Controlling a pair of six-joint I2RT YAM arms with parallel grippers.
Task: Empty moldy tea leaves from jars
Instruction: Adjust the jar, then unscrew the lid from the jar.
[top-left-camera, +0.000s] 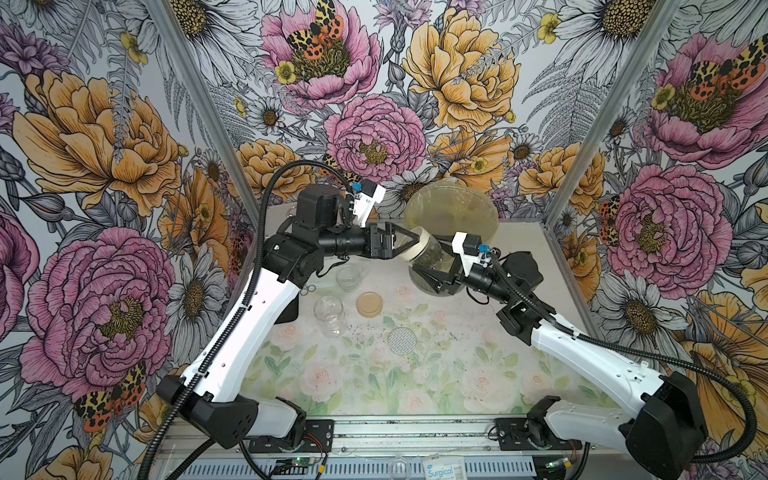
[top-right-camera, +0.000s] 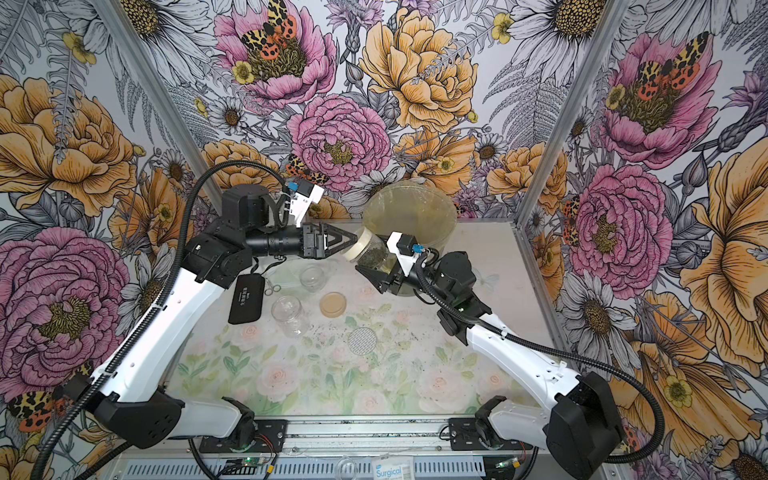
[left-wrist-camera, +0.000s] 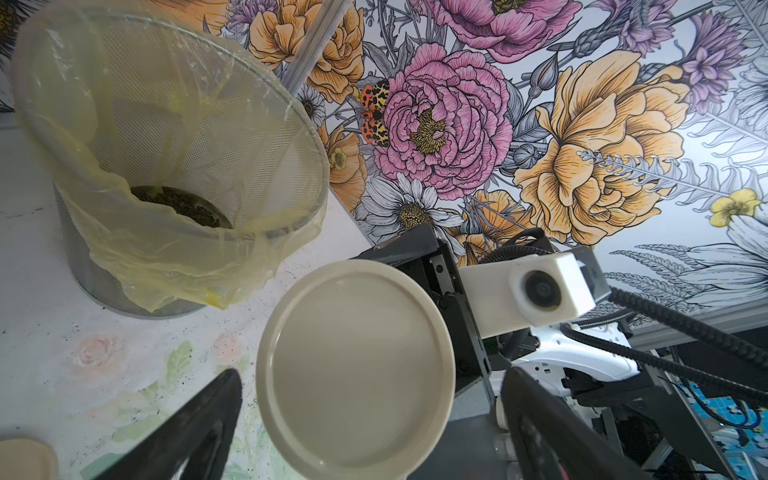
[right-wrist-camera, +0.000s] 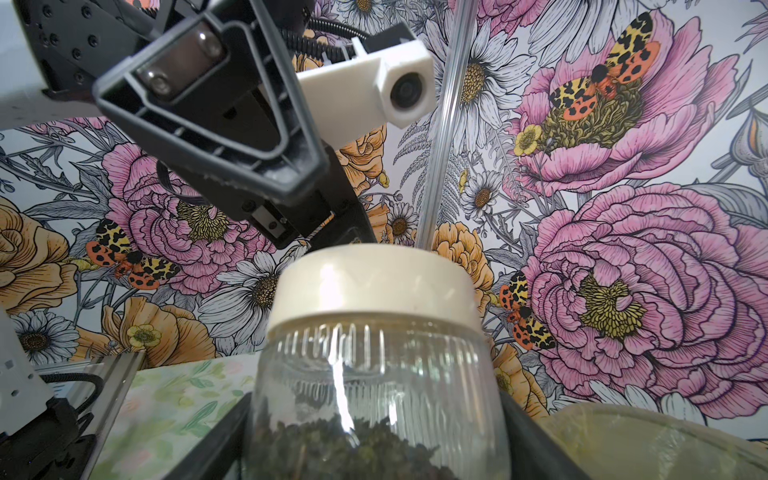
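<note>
Leaves (right-wrist-camera: 353, 444), where were they? (A)

In the jar (right-wrist-camera: 374, 374), a dark heap against the glass. The right end effector (top-left-camera: 432, 264) gripped the jar by its body. It was raised off the surface (top-left-camera: 457, 365) near the bin (left-wrist-camera: 320, 166), with the lid (left-wrist-camera: 353, 365) tipped toward the other arm. (B)

And the left end effector (left-wrist-camera: 372, 374)? (A)

Spread wide and empty, one finger on each side of the lid. Its wrist view showed a gap on either side, so I judged it was not clamped. In both top views the upper tip looked to be at the rim; whether it touched I could not tell. (B)

So the step was taking the lid off. How to do it well? (A)

My judgement: centre the fingers on the lid's side wall and close squarely. Then twist while the right end effector stops the glass from turning. The jar was leaning, so I would have held the mouth up until it was over the bin; crumbs dotted the surface. The bag (left-wrist-camera: 166, 266) held dumped leaves (left-wrist-camera: 178, 203). Two empty jars (top-left-camera: 348, 277) stood beside a tan lid (top-left-camera: 369, 304) and a dotted lid (top-left-camera: 402, 340), so this looked like the last one. (B)
</note>
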